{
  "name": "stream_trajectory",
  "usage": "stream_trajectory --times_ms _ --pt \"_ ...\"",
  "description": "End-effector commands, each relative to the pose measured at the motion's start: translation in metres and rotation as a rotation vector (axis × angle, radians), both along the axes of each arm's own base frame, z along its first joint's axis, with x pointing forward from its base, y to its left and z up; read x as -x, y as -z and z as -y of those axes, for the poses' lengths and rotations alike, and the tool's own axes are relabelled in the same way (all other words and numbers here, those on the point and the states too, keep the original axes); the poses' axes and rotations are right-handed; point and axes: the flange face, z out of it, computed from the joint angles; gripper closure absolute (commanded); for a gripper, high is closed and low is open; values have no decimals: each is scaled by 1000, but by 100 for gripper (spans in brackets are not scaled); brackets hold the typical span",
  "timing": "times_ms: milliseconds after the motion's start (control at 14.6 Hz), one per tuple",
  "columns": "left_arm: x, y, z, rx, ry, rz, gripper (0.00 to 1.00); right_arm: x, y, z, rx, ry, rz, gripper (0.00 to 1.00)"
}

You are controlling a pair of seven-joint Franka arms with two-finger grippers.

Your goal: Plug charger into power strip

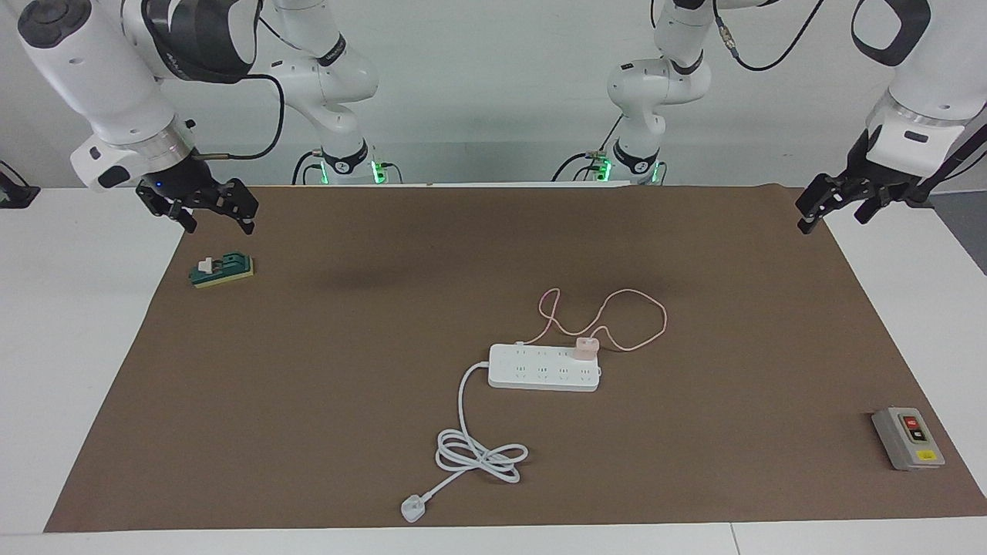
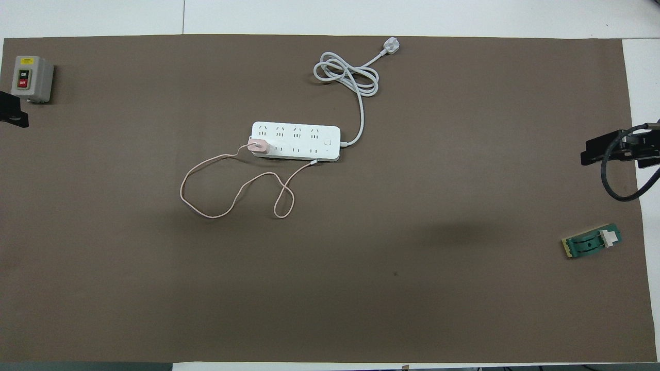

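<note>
Facing view: I see the charger [image 1: 585,348] seated in the power strip [image 1: 544,368] mid-mat, well apart from both pincers. The left gripper [image 1: 837,199] hangs spread over the mat's [image 1: 308,401] corner; the right gripper [image 1: 208,208] is spread too. Overhead view: the switch box [image 2: 32,78] reads ON and OFF.

pink charger [image 1: 585,348], white power strip [image 1: 544,368]
</note>
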Motion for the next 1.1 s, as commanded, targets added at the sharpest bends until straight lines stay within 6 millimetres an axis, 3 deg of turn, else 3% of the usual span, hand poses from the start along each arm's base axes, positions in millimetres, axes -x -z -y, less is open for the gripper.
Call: stream_trajectory --times_ms 0,205,411,1027 --pt "16 18 0 8 19 -19 0 5 0 1 -18 -4 -10 0" --pt "47 37 3 1 27 48 0 5 0 1 -17 -4 -10 0" --pt "56 34 0 -5 16 -34 0 5 0 1 -17 -4 -10 0" --pt "58 31 10 -4 -18 -42 0 5 0 1 -17 -4 -10 0"
